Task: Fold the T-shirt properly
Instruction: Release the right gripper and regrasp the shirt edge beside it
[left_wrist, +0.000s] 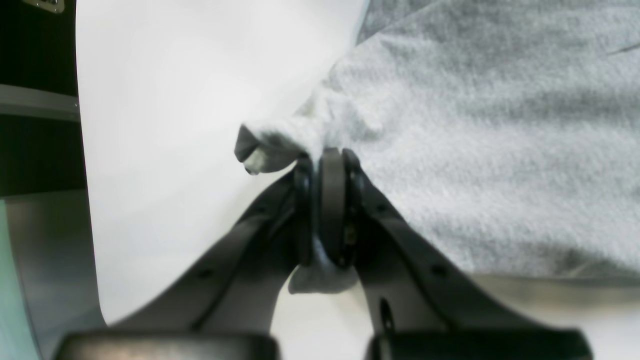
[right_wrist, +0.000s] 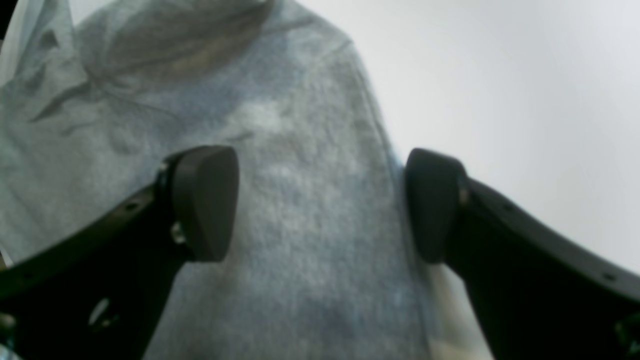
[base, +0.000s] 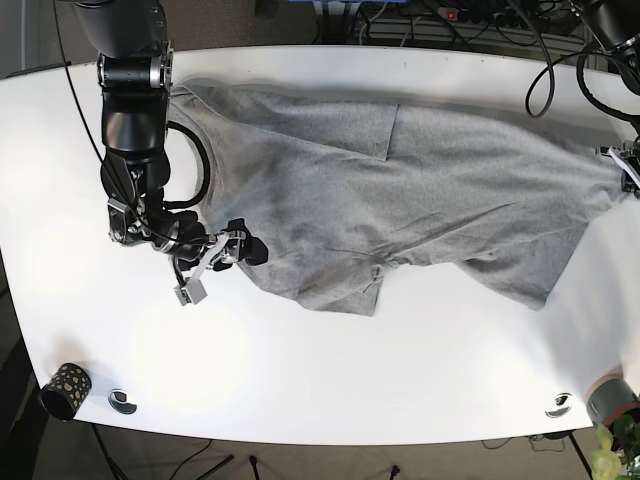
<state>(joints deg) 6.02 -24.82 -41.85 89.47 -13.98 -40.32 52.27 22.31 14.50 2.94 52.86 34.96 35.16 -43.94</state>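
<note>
From the base view I see the grey T-shirt (base: 400, 190) spread rumpled across the white table (base: 300, 370), but the left gripper (left_wrist: 327, 160) sits off at that view's right edge. Its wrist camera shows it clamped on a bunched shirt edge. My right gripper (right_wrist: 320, 205) stands wide apart over the cloth

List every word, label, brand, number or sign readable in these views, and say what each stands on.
None can be read.
T-shirt: plain grey, no print or label showing in any view.
Table: plain white, no markings.
Small dark cup at the table's edge: light speckled pattern, no letters discernible.
Left gripper and right gripper: black, no legible marking; both wrist views are blurred.
</note>
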